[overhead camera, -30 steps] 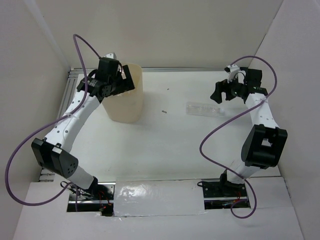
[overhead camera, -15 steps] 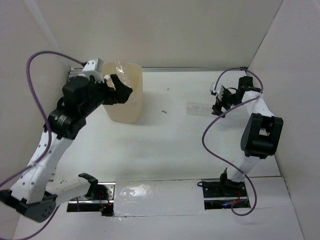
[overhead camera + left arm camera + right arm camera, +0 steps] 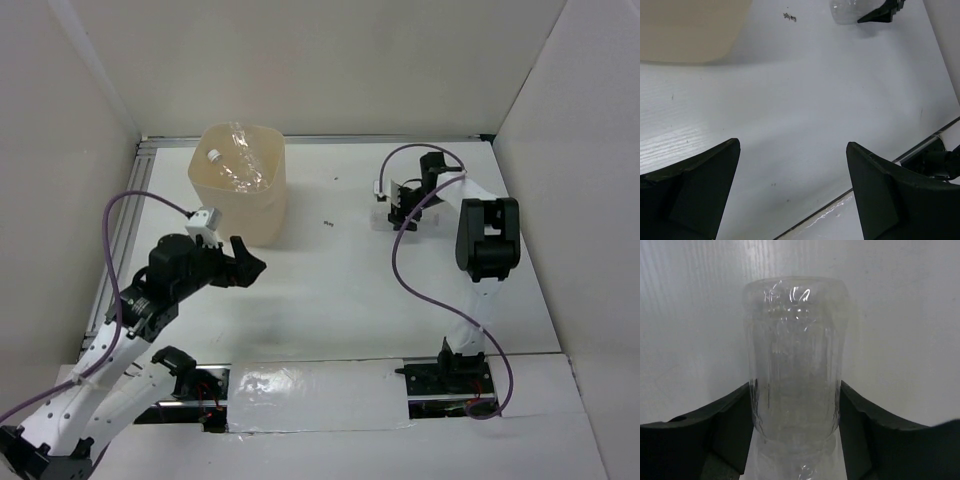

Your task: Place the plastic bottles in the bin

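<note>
A clear crinkly plastic bottle (image 3: 795,350) lies on the white table at the back right, its left end (image 3: 380,215) showing past the fingers. My right gripper (image 3: 795,387) (image 3: 398,208) is shut on it, with a black finger pressed against each side. The cream bin (image 3: 270,200) stands at the back left with clear bottles (image 3: 240,165) inside, one with a white cap (image 3: 212,156). My left gripper (image 3: 245,265) (image 3: 792,145) hangs open and empty over the table, near and in front of the bin (image 3: 690,30). The left wrist view also catches the far bottle (image 3: 845,10).
White walls enclose the table on the left, back and right. A metal rail (image 3: 140,170) runs along the left edge. A taped strip (image 3: 310,390) and both arm bases line the near edge. A small dark mark (image 3: 327,223) sits mid-table.
My left arm has drawn back from above the bin toward the near left, still open. My right gripper has swung left onto the lying bottle and closed on it.
</note>
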`<state>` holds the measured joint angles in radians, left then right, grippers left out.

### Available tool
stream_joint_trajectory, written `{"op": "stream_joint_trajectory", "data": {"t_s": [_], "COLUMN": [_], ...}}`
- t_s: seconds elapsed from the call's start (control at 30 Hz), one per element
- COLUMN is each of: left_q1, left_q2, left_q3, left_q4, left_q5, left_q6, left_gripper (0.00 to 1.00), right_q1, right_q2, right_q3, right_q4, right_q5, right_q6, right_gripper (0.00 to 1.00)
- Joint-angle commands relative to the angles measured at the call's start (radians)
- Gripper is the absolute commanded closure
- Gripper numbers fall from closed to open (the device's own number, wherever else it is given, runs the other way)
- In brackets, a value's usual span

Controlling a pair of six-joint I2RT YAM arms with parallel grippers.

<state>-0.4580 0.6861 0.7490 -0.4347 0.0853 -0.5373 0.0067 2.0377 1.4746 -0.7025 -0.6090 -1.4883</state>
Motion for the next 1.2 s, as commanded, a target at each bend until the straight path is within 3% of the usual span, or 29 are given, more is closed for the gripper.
{"op": "stream_joint_trajectory", "data": {"t_s": [0.0, 0.13, 0.27, 0.37, 0.43, 0.47, 0.5, 0.57, 0.63, 0.73, 0.87, 0.97, 1.17], "left_q1": [-0.008, -0.028, -0.051, -0.074, -0.097, -0.111, -0.111, -0.139, -0.151, -0.171, -0.180, -0.189, -0.199], "left_q2": [-0.057, -0.108, -0.108, -0.097, -0.073, -0.063, -0.063, -0.040, -0.040, -0.063, -0.089, -0.114, -0.148], "left_q3": [-0.028, -0.114, -0.184, -0.233, -0.244, -0.258, -0.258, -0.258, -0.258, -0.287, -0.307, -0.316, -0.326], "left_q4": [0.060, 0.051, 0.076, 0.128, 0.154, 0.175, 0.175, 0.185, 0.185, 0.185, 0.185, 0.185, 0.166], "left_q5": [0.014, 0.004, 0.004, 0.013, 0.004, 0.004, -0.005, -0.019, -0.033, -0.065, -0.074, -0.084, -0.084], "left_q6": [-0.055, -0.095, -0.139, -0.167, -0.167, -0.177, -0.178, -0.178, -0.178, -0.207, -0.228, -0.240, -0.250], "left_gripper": [0.00, 0.00, 0.00, 0.00, 0.00, 0.00, 0.00, 0.00, 0.00, 0.00, 0.00, 0.00, 0.00], "right_q1": [0.009, -0.002, 0.055, 0.155, 0.218, 0.283, 0.315, 0.410, 0.450, 0.496, 0.568, 0.608, 0.700], "right_q2": [0.047, 0.004, -0.060, -0.097, -0.106, -0.106, -0.106, -0.065, -0.033, 0.027, 0.140, 0.209, 0.280], "right_q3": [0.079, 0.150, 0.314, 0.548, 0.691, 0.723, 0.774, 0.823, 0.900, 0.944, 1.021, 1.107, 1.056], "right_q4": [-0.063, -0.182, -0.319, -0.255, -0.059, 0.016, 0.157, 0.274, 0.430, 0.667, 0.921, 0.994, 1.098], "right_q5": [0.055, 0.003, -0.089, -0.213, -0.238, -0.248, -0.248, -0.184, -0.161, -0.112, -0.030, 0.058, 0.095], "right_q6": [0.007, -0.015, 0.037, 0.329, 0.544, 0.744, 0.831, 1.059, 1.196, 1.565, 1.854, 1.970, 2.021], "right_gripper": [0.39, 0.66, 0.70, 0.71, 0.77, 0.80, 0.80, 0.78, 0.78, 0.78, 0.78, 0.77, 0.77]}}
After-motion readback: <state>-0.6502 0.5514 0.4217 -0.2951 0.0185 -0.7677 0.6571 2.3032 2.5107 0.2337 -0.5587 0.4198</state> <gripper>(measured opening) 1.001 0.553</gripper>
